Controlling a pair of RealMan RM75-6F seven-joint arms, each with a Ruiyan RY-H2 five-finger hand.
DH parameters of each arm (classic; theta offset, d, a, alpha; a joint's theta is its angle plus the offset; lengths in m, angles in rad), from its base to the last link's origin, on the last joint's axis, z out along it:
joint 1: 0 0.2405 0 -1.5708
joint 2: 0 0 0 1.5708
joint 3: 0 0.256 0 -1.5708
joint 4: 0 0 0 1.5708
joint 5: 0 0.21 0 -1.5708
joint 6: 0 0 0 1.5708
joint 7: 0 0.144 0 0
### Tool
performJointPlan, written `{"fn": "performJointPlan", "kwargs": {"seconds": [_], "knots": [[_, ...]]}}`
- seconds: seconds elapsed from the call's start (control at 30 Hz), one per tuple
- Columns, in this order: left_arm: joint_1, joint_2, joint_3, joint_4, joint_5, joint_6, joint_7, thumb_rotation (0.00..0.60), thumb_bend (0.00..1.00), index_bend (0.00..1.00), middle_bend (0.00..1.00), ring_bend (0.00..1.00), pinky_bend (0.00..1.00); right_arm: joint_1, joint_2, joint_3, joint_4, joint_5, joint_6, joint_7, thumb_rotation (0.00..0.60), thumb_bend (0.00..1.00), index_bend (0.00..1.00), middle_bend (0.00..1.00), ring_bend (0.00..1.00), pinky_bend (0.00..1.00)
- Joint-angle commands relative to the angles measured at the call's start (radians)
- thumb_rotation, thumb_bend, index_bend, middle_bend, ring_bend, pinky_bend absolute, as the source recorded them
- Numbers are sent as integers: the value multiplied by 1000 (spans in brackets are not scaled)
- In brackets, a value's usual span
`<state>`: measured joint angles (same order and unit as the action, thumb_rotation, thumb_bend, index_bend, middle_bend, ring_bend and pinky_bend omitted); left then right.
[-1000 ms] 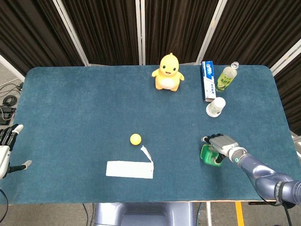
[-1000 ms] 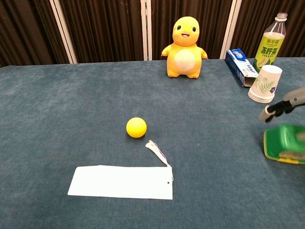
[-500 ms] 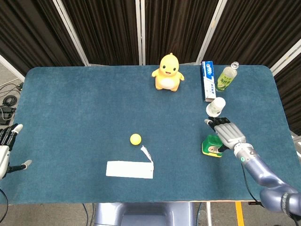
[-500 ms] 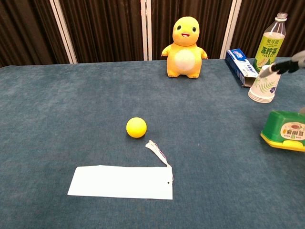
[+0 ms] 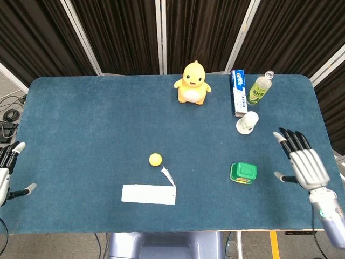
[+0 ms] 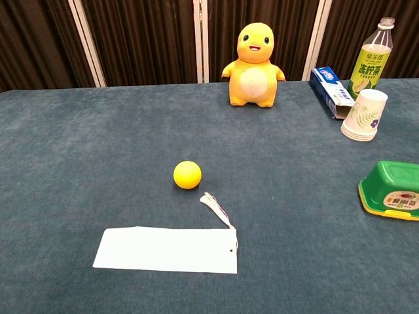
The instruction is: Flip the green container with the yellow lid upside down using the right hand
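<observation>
The green container rests on the table at the front right, green body uppermost and its yellow lid down against the cloth. My right hand hangs to the right of it, well apart, fingers spread and holding nothing. At the table's left edge my left hand stays raised with its fingers apart and empty. Neither hand shows in the chest view.
A yellow ball and a white paper strip lie at the front middle. At the back stand a yellow plush toy, a toothpaste box, a green bottle and a paper cup.
My right hand has let go of the green container and pulled away to the right. The container now sits upside down on the table.
</observation>
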<state>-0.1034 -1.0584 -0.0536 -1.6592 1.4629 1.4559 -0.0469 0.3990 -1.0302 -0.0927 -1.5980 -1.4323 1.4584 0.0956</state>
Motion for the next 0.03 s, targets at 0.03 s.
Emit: {"fn": "performJointPlan", "kwargs": {"seconds": [0.03], "knots": [[2,0,1,-1,3,3,-5,600,0,0,0,0,0,-76,-58,-5,58,-32,69,-4,600,0,0,0,0,0]]}}
